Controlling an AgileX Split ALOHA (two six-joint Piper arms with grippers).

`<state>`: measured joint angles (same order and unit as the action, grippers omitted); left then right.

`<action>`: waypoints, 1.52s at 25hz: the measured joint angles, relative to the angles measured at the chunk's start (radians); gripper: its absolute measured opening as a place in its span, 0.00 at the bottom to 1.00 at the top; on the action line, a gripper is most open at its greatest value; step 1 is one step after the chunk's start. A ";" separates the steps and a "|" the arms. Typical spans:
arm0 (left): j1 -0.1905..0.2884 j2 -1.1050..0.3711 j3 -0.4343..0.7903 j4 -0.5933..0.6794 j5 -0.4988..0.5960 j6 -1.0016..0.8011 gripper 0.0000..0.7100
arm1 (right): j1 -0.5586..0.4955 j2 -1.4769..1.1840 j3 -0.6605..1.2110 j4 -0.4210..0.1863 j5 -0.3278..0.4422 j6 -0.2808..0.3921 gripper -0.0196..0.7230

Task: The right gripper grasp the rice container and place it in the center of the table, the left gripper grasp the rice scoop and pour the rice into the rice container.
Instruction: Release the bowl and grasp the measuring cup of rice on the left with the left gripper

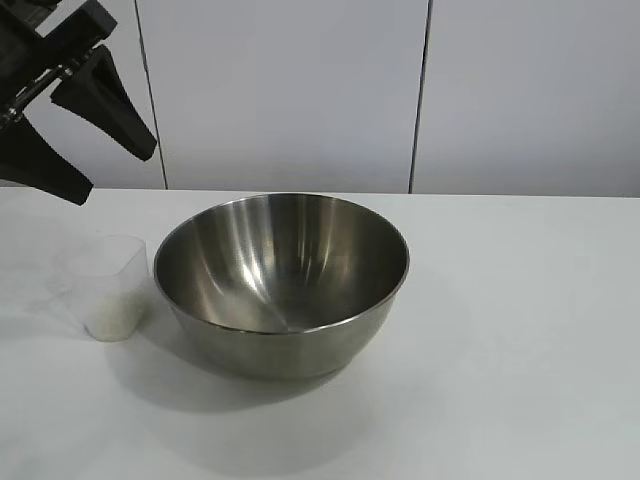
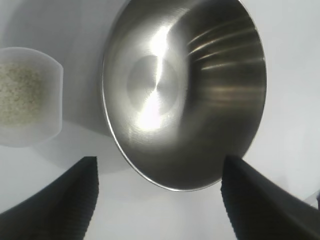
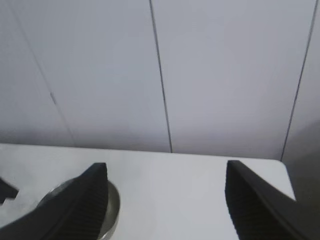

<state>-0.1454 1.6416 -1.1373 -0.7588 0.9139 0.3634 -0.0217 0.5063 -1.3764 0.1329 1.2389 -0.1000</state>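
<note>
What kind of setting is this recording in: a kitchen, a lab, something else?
Probably a lab-style robot test bench, not a kitchen: a bare white table against plain panelled walls, with only a steel bowl, a plastic cup of rice and the left gripper.

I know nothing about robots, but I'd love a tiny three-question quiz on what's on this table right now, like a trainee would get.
1. True or false: the rice is already in the steel bowl.
2. Multiple choice: seen from the front camera, the plastic scoop stands (A) inside the bowl, (B) left of the bowl on the table, (C) in the left tool.
3. Fill in: the left tool hangs above the scoop with its fingers ____ and nothing between them.

Key: 1 false, the bowl is empty and the rice lies in the scoop; 2 B; 3 open.
</note>
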 joint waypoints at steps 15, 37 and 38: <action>0.000 0.000 0.000 0.000 -0.001 0.000 0.71 | 0.000 -0.394 0.844 -0.044 -0.187 -0.024 0.65; 0.000 0.000 0.000 0.002 -0.001 0.000 0.71 | 0.000 -0.400 0.906 -0.079 -0.159 -0.024 0.65; 0.000 0.000 0.000 0.002 -0.002 0.000 0.71 | 0.000 -0.400 0.906 -0.079 -0.159 -0.024 0.65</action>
<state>-0.1454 1.6416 -1.1373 -0.7569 0.9116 0.3634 -0.0217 0.1065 -0.4704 0.0537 1.0802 -0.1241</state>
